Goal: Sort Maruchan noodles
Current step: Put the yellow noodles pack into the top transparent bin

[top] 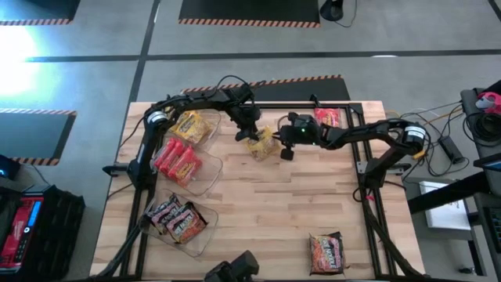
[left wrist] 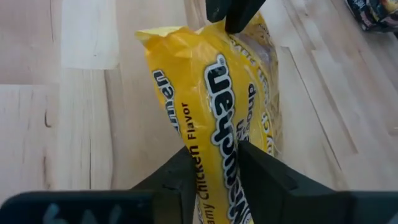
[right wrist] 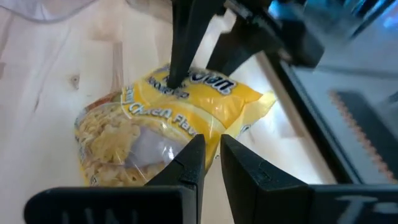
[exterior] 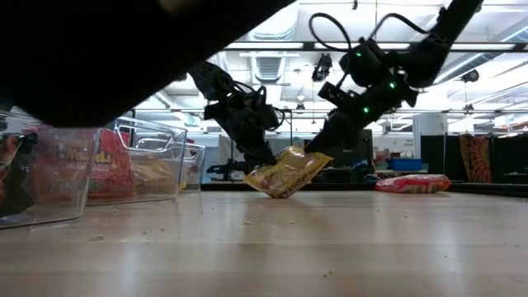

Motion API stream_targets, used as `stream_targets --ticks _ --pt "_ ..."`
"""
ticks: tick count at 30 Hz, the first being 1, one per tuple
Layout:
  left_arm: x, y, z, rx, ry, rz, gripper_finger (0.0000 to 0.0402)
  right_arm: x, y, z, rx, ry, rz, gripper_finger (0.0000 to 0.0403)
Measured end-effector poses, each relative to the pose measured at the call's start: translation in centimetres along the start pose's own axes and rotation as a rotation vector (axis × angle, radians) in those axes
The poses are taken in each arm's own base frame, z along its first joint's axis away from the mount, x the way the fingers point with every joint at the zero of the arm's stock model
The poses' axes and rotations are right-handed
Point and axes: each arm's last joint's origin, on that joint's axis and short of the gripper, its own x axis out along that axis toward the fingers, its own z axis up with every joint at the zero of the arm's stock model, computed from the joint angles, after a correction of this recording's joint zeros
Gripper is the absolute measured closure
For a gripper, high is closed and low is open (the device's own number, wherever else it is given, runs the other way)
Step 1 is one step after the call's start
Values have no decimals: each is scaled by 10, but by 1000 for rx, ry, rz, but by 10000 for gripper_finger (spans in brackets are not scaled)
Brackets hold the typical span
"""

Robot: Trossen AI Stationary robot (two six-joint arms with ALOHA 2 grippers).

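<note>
Both grippers pinch one yellow noodle packet [top: 263,143] near the far middle of the counter [top: 274,211].

The left gripper [left wrist: 214,165] has its fingers [left wrist: 261,174] still a little apart and closing on one edge of the yellow packet. The right gripper [right wrist: 211,152] has its fingers [right wrist: 186,162] nearly together, nipping the opposite edge. In the low view the packet hangs tilted between them, its lower corner at the counter surface. Clear bins [top: 205,168] at the left hold yellow, red and dark packets. A red packet [top: 329,117] lies at the far right edge, and another packet [top: 327,252] lies at the near right.
</note>
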Motion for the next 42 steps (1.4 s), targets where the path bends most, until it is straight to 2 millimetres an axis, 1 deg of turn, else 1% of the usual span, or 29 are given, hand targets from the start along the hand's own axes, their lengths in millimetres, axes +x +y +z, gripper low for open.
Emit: stream_targets --ticks 7,13,17,21,23,25,27,30,35,39,42 --pt "-1 0 -2 -35 12 -4 322 -2 -10 27 69 193 66 362" --pt "-2 -2 -3 -62 24 -12 323 -8 -19 51 98 289 97 362" --pt "-4 -3 -2 -75 28 -14 323 -11 -22 59 133 331 111 360" --pt "-9 -6 0 -77 28 -14 323 -23 -22 61 214 406 119 353" --pt "-10 -7 0 -78 28 -13 323 -29 -20 58 283 431 115 353" --pt "-12 -8 1 -74 25 -11 323 -32 -16 49 375 438 133 353" --pt "-13 -8 3 -71 22 -10 323 -31 -10 40 471 423 162 353" --pt "-13 -9 2 -78 28 -14 323 -28 -5 25 605 416 141 353" --pt "-9 -14 2 -87 49 -33 323 -25 5 2 760 389 120 354" --pt "-9 -15 3 -89 49 -33 323 -25 15 -10 867 384 211 364" --pt "-10 -15 3 -92 48 -31 323 -23 25 -12 906 325 283 372"
